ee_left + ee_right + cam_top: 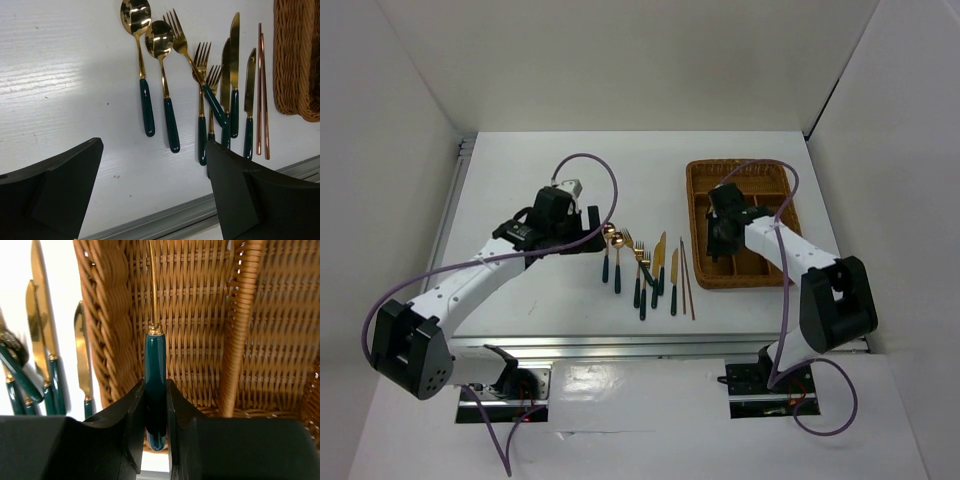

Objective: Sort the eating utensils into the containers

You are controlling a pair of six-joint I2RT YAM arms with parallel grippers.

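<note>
1. Far left of the rectangular brown woven wicker tray (750, 283), the left gripper (155, 200) hangs over the white table (520, 170). Its black fingers (50, 190) are spread wide, with nothing between them and nothing touched.
2. Stepping toward the tray, two gold-bowled spoons with dark green handles (146, 107) lie side by side but apart, bowls pointing away from the arms. They are the pieces nearest that spread gripper.
3. Next come three gold forks with dark green handles (201, 52), and they're bunched. The leftmost lies slanted and crosses the middle one.
4. Then three gold-bladed knives with dark green handles (234, 40), roughly parallel. The left two sit very close together and the third lies a little apart, on the tray side.
5. Just left of the tray lies a pair of thin brown chopsticks (261, 90), straight and spread in a narrow V toward the near end. A strip of bare table separates them from the tray's braided wall.
6. Over the tray's leftmost long compartment, the right gripper (155, 410) is pinched tight on the handle of a gold-headed, dark green-handled utensil (155, 365).
   - Its head shows edge-on as a thin gold line, so the kind can't be told.
   - It runs along the compartment between the tray's left wall and a wicker divider (239, 325), with room on both sides.
   - Whether it touches the floor can't be told.
7. The handle ends of the row lie near the grey metal rail (165, 220) at the table's near edge.
</note>
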